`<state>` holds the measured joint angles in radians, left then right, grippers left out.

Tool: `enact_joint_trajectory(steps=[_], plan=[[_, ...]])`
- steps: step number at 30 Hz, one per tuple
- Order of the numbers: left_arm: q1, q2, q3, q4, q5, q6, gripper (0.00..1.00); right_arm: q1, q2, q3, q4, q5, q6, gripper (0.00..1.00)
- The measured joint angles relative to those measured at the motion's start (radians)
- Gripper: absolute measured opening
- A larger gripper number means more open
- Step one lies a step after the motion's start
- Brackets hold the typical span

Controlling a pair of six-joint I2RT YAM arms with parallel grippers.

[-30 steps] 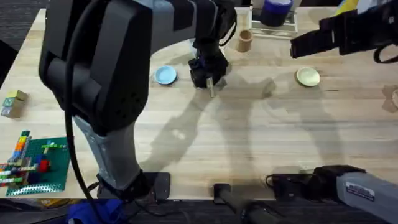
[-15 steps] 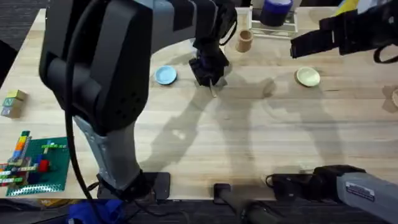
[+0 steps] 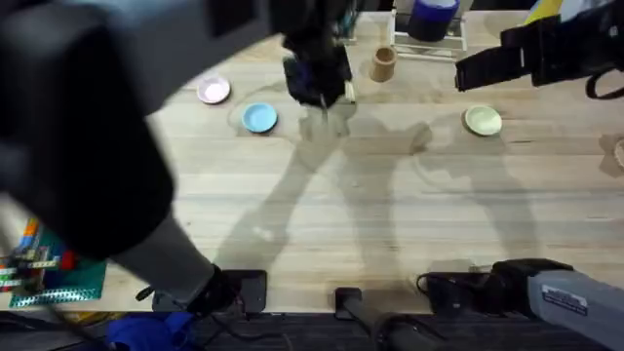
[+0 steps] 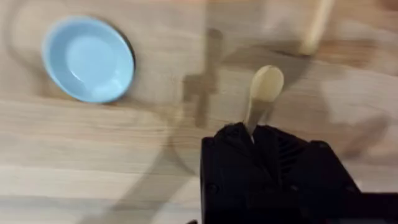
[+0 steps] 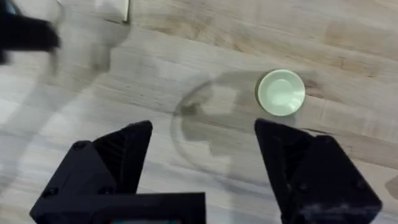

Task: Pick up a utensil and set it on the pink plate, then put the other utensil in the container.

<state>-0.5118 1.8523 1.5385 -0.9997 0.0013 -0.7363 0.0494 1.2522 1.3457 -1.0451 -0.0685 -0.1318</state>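
A: What lay nearest the arms' bases?

B: Bare pale wooden table (image 3: 390, 224). Past it, the left arm's black gripper (image 3: 317, 80) hung over the table, its 2 fingers clamped on the slim pale wooden utensil with a rounded end (image 4: 260, 93), which stuck out in front of the gripper in the left wrist view.

A: And the plates?

B: The small round light blue plate (image 3: 258, 118) sat just to the left of that gripper, and the small round pale pink plate (image 3: 214, 91) lay beyond it, nothing on it. The pale yellow plate (image 3: 482, 120) lay well off to the right.

A: The right arm?

B: Its black gripper (image 5: 202, 165) hovered above the table near the yellow plate, 2 fingers spread wide with nothing between them.

A: Farthest back?

B: The small brown cylindrical wooden cup (image 3: 383, 63), just right of the left gripper, and behind it a dark blue jar (image 3: 432, 18).
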Motion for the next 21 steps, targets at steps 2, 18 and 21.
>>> enact_joint_trajectory(steps=[2,18,21], plan=[[0.021,-0.06,0.005,-0.005,-0.007,0.057,0.042,0.0,0.0,0.0,0.0,0.0,0.0,0.998],[0.309,-0.354,0.014,-0.21,-0.074,0.417,0.042,0.0,0.0,0.0,0.0,0.0,0.0,0.998],[0.395,-0.354,0.014,-0.217,-0.074,0.478,0.043,0.0,0.0,0.0,0.0,0.0,0.0,0.998]])
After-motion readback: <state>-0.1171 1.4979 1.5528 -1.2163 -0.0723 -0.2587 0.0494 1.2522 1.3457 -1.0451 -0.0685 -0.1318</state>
